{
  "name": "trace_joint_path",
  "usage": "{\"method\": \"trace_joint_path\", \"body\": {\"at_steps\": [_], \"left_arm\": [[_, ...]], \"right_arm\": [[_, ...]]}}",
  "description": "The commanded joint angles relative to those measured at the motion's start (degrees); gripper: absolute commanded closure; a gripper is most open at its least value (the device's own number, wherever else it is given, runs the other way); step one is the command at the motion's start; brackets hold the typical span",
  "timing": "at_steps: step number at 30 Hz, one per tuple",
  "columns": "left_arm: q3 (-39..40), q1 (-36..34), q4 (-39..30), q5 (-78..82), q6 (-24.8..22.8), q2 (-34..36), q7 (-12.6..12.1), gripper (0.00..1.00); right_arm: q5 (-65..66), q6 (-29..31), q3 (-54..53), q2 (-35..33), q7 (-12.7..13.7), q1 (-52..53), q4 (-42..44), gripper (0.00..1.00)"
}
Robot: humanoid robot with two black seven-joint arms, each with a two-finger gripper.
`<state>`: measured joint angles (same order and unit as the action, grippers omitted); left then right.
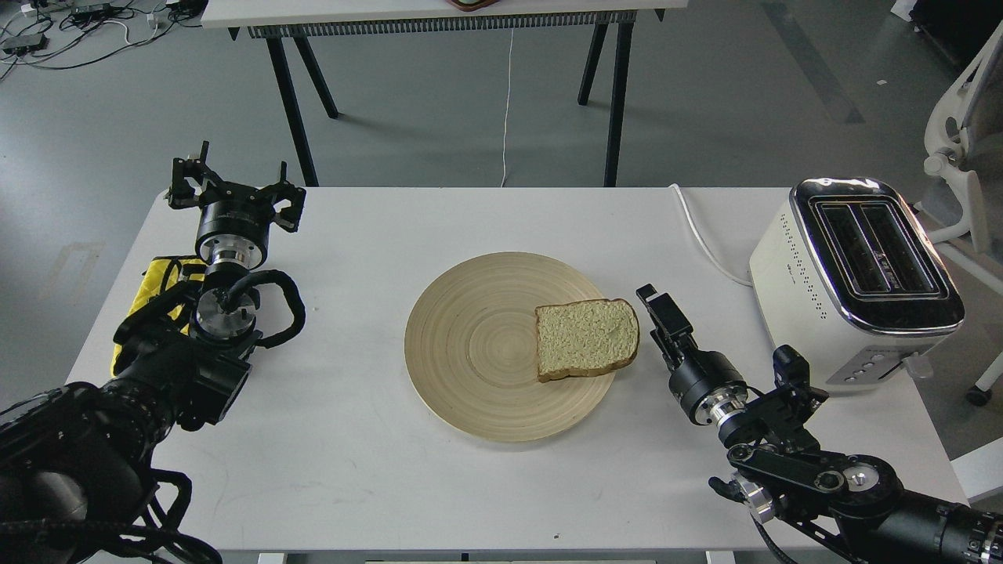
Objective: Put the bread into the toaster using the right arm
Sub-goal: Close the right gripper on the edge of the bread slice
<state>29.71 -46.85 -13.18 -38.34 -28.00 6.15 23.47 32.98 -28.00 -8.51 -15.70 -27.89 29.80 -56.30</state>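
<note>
The bread [586, 338] lies flat on the right side of a round wooden plate [470, 345] at the table's middle. The cream-white toaster [854, 274] with its chrome top stands at the table's right edge, both slots empty. My right gripper [657, 307] hangs low just right of the bread's right edge, apart from it and pointing away from me. It is seen edge-on, so its fingers cannot be told apart. My left gripper [235, 184] is open and empty at the far left of the table.
The toaster's white cord [705, 239] runs across the table from its left side to the back edge. A yellow cloth [161, 274] lies under my left arm. A white chair [964, 141] stands right of the table, and another table [439, 12] stands behind it.
</note>
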Motion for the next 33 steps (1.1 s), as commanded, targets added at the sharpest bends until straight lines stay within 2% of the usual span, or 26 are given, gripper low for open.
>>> {"method": "trace_joint_path", "body": {"at_steps": [1,8,12,22,28,33], "left_arm": [[0.00,0.01,0.00,0.02,0.00,0.00,-0.01,0.00],[0.00,0.01,0.00,-0.07,0.00,0.00,-0.01,0.00],[0.00,0.01,0.00,-0.07,0.00,0.00,-0.01,0.00],[0.00,0.01,0.00,0.02,0.00,0.00,-0.01,0.00],[0.00,0.01,0.00,0.02,0.00,0.00,-0.01,0.00],[0.00,0.01,0.00,0.02,0.00,0.00,-0.01,0.00]], "right_arm": [[-0.02,0.00,1.29,2.42,0.03,-0.01,2.15,0.18],[-0.11,0.00,2.35,2.69,0.03,-0.10,1.98,0.36],[-0.02,0.00,2.35,2.69,-0.11,-0.53,1.98,0.52],[-0.11,0.00,2.00,2.16,-0.11,-1.15,1.81,0.66],[-0.11,0.00,2.00,2.08,-0.11,-1.15,1.72,0.80],[-0.11,0.00,1.65,2.08,-0.11,-1.15,1.63,0.87]]}}
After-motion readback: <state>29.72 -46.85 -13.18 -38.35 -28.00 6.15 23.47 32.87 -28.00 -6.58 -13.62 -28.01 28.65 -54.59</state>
